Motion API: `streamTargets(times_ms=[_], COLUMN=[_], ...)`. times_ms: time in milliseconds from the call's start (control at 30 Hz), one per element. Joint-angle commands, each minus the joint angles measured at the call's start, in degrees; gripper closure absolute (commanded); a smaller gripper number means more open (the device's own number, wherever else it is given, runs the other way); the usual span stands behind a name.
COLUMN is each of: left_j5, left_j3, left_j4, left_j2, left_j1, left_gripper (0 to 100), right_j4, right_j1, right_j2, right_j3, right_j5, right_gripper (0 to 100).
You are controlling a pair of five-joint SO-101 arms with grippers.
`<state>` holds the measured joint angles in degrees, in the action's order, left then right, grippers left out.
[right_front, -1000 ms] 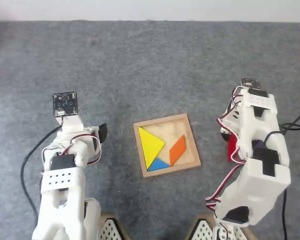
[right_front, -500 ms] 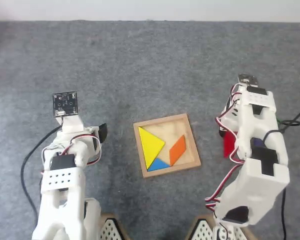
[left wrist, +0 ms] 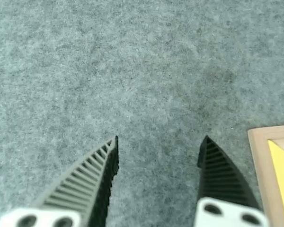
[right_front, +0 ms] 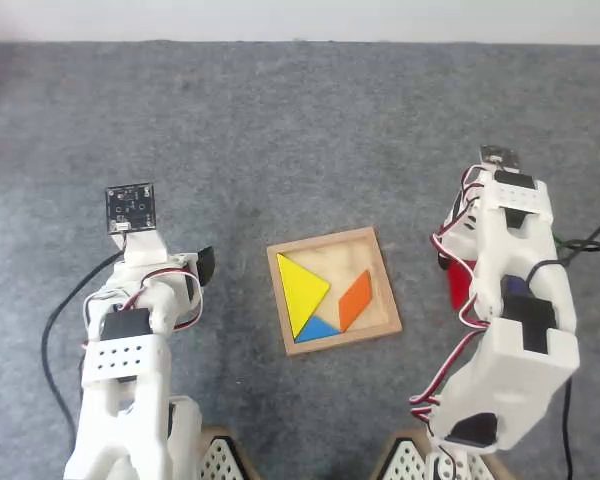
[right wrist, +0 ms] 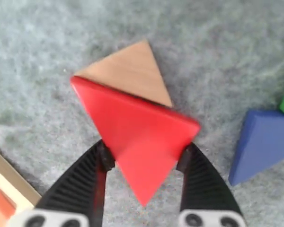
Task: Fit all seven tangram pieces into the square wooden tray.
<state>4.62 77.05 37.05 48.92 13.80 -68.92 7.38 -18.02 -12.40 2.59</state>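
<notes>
Three pieces (right_front: 302,288) sat in the tray (right_front: 388,290) at the middle of the table (right_front: 280,120) while my right claw (right wrist: 144,157) gripped the red triangle (right wrist: 137,137) toward the table's right edge, left claw (left wrist: 160,140) released beside the tray; next, I judged, the triangle needed carrying over and turning to fit.

Overhead, you see a grey felt-like mat (right_front: 280,130) covering the table under even, soft light. Along its far side runs a pale plain strip (right_front: 300,20), either wall or bare tabletop.
</notes>
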Motion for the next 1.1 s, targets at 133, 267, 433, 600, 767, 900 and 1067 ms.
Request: streamTargets(times_ms=[133, 267, 433, 600, 767, 900, 1067], left_j5=[-0.79, -0.79, -0.79, -0.79, -0.79, -0.79, -0.79], left_j3=[-0.4, -0.4, -0.4, -0.4, -0.4, -0.4, -0.4], left_j4=[-1.23, -1.23, -1.23, -1.23, -1.32, -1.32, -1.32], left_j2=[0.53, 0.44, 0.44, 0.44, 0.44, 0.44, 0.44], left_j1=[0.35, 0.35, 0.35, 0.35, 0.35, 0.35, 0.35], left_gripper=[73, 73, 73, 73, 73, 73, 73], right_j4=[-1.98, -5.76, -5.76, -6.11, -2.42, -0.13, 1.36], right_j1=[3.21, 5.85, 6.29, 4.62, 3.38, 2.77, 1.98], right_j2=[0.84, 0.84, 0.31, 0.22, 0.75, 0.84, 0.84], right_j3=[5.63, 10.9, 17.14, 17.41, 12.57, 8.44, 7.12], right_j5=[-2.99, -13.01, -13.8, -19.96, -23.91, -23.56, -22.07], right_gripper=[87.5, 76.2, 69.4, 71.6, 71.5, 70.6, 58.7])
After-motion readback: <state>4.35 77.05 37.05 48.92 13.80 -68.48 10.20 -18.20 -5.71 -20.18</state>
